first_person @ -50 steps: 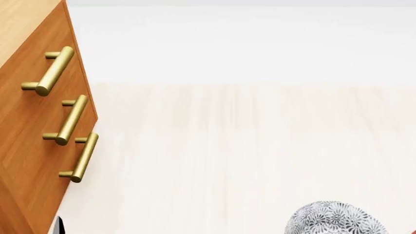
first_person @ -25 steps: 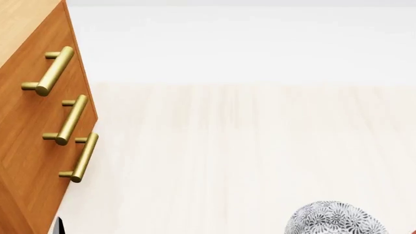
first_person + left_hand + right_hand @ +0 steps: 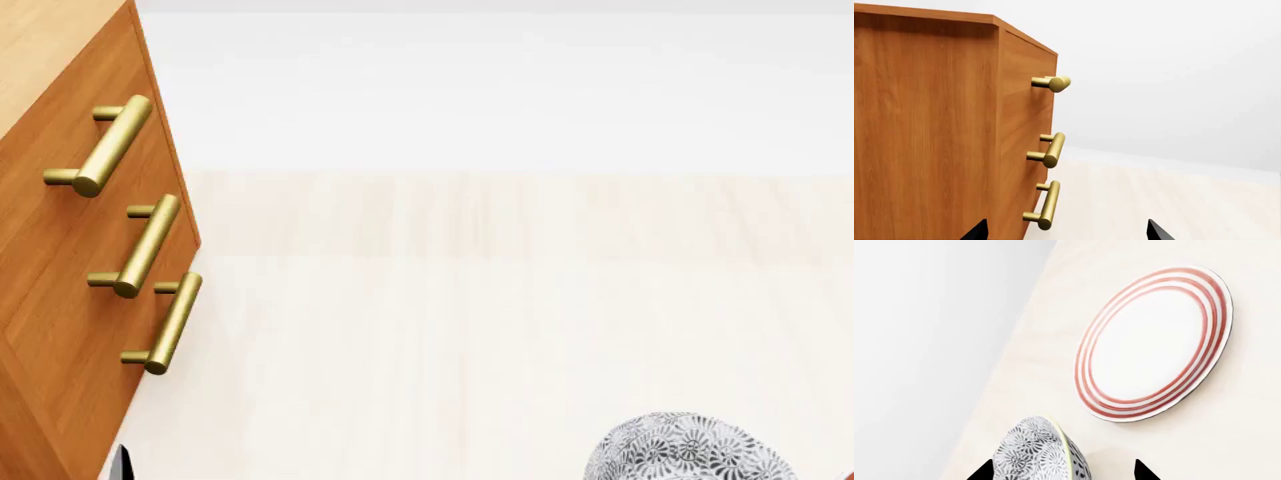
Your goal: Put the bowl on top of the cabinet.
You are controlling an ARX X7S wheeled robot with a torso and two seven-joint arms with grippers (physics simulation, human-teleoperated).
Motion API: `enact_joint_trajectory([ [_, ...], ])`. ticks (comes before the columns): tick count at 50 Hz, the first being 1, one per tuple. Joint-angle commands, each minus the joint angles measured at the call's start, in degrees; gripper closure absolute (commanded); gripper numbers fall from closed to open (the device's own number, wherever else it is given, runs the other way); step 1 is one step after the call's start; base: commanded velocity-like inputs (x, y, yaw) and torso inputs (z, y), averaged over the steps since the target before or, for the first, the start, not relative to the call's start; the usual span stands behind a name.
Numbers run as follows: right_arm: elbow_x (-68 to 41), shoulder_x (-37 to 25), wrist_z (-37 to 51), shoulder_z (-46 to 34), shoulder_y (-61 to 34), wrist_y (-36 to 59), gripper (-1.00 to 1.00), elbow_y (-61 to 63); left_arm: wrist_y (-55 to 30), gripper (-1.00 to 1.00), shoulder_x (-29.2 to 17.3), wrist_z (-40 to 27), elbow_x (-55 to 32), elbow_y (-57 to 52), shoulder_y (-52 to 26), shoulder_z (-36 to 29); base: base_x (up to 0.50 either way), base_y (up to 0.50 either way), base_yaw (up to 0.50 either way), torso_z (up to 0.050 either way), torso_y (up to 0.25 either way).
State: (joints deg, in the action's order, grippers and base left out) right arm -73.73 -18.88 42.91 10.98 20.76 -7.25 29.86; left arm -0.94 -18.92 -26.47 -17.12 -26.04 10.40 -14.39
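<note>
The bowl (image 3: 691, 452), white with a dense grey-black floral pattern, shows at the bottom right of the head view with its patterned inside facing up. In the right wrist view the bowl (image 3: 1034, 452) is seen edge-on, its thin pale rim tilted. It sits between the spread fingertips of my right gripper (image 3: 1062, 472), which is open, with a gap on one side. The orange-brown cabinet (image 3: 67, 300) with brass bar handles (image 3: 114, 145) stands at the left. My left gripper (image 3: 1066, 232) is open and empty beside the cabinet (image 3: 927, 125), near its lowest handle (image 3: 1046, 205).
A flat white plate (image 3: 1154, 342) with red rings lies on the pale wood surface beyond the bowl. That pale surface (image 3: 507, 320) stretches between cabinet and bowl, with a white wall behind. A small dark part (image 3: 123, 462) shows at the cabinet's foot.
</note>
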Motion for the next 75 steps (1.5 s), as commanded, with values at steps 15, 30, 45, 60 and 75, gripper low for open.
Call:
enact_joint_trajectory([
  [15,-1.56,-2.66,1.02,-3.60,-4.90,4.30,-1.00,-4.55,0.04,-1.00,-0.34,-0.34,-0.33,0.15,-0.30,-0.33,0.00,0.00,0.00,0.000,0.000],
  [30,-2.12,-2.36,1.80,-3.07,-5.07,3.76,-1.00,-5.53,0.38,-1.00,-0.67,-0.35,-0.88,-0.01,-0.02,-0.39,0.00,0.00,0.00,0.000,0.000],
  [45,-2.34,-2.95,2.01,-5.28,-8.28,5.82,-1.00,-9.28,0.32,-1.00,-0.95,-0.68,-1.06,-0.42,0.05,-0.52,0.00,0.00,0.00,0.000,0.000],
  [60,-2.22,-3.07,2.52,-6.04,-9.62,6.37,-1.00,-10.94,0.44,-1.00,-1.11,-0.55,-1.52,0.31,-0.44,-0.65,0.00,0.00,0.00,0.000,0.000],
  [75,-2.52,-3.23,2.54,-6.70,-10.71,6.94,-1.00,-12.45,0.49,-1.00,-1.24,-0.76,-1.57,0.46,-0.56,-0.92,0.00,0.00,0.00,0.000,0.000],
])
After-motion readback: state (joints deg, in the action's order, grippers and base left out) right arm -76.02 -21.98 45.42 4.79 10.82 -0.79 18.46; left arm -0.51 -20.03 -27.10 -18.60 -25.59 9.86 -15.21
